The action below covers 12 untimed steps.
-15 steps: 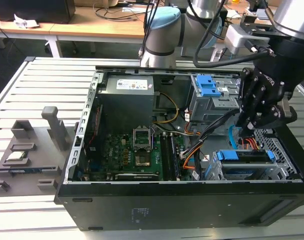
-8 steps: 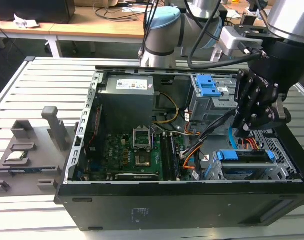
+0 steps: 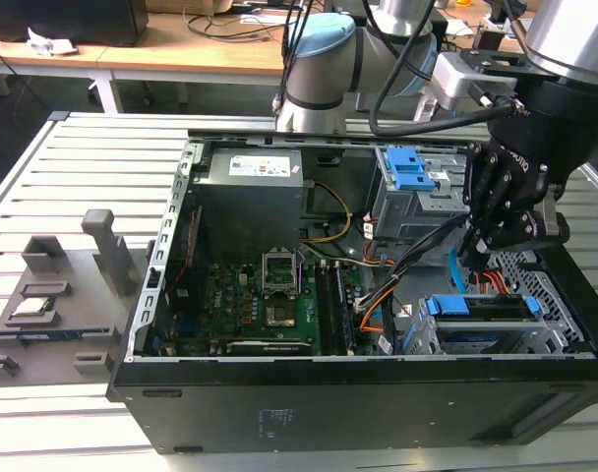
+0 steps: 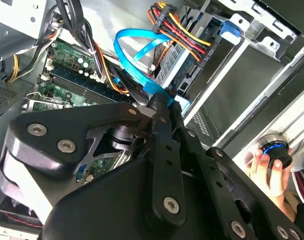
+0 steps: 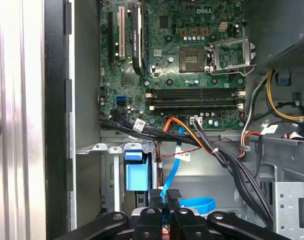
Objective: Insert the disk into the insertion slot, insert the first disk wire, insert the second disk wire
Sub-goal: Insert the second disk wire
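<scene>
In the exterior view the black pincer (image 3: 473, 254) hangs inside the open computer case (image 3: 279, 393), which lies on a slatted desk (image 3: 43, 167). Its fingers pinch the end of a blue flat wire (image 3: 454, 271). Directly below the pincer the disk (image 3: 481, 306), edged by its blue carrier, sits in the insertion slot (image 3: 550, 295), the perforated silver cage; the grey bay with two blue tabs (image 3: 413, 177) stands beyond the pincer, and the motherboard (image 3: 265, 295) lies off toward the exterior view's left. In the second wrist view the pincer (image 4: 164, 102) is clenched on the wire's blue plug, the blue wire (image 4: 134, 55) looping away from its tips beside a red-and-yellow cable bundle (image 4: 179, 35). In the first wrist view the pincer (image 5: 167, 200) grips the same plug, with the blue wire (image 5: 192, 204) curling just beside it and the disk's blue carrier (image 5: 137, 172) close alongside.
</scene>
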{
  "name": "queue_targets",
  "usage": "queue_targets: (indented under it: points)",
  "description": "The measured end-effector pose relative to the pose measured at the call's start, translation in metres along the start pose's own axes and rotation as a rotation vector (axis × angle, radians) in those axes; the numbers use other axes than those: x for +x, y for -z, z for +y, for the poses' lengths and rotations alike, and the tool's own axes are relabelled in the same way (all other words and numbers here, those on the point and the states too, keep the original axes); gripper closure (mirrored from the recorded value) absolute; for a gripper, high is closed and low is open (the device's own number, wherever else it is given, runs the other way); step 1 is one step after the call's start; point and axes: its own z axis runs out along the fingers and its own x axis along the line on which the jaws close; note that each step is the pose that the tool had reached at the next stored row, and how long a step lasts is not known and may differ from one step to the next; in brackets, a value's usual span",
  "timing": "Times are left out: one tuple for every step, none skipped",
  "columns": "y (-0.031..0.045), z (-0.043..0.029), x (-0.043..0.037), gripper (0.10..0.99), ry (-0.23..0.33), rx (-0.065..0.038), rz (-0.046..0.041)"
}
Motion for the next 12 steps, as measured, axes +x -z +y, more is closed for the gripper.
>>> queue_targets:
  points:
    - [0.0,0.0,0.0,0.925,0.0,0.0,0.0003]
    - [-0.0002,0.0,0.0032,0.925,0.0,0.0,0.0005]
    - [-0.0007,-0.0003,0.0073,0.925,0.0,0.0,0.0005]
    - [-0.0019,-0.0005,0.0114,0.925,0.0,0.0,0.0005]
    - [-0.0051,-0.0009,0.0137,0.925,0.0,0.0,0.0001]
    - [-0.0098,-0.002,0.0147,0.925,0.0,0.0,0.0004]
    - [-0.0131,-0.004,0.0145,0.925,0.0,0.0,0.0004]
    - [-0.0159,-0.0065,0.0142,0.925,0.0,0.0,0.0004]
    - [-0.018,-0.0079,0.014,0.925,0.0,0.0,0.0004]
    - [-0.0195,-0.0088,0.0138,0.925,0.0,0.0,0.0005]
    - [-0.0217,-0.0104,0.0136,0.925,0.0,0.0,0.0004]
    - [-0.0236,-0.0121,0.0134,0.925,0.0,0.0,0.0003]
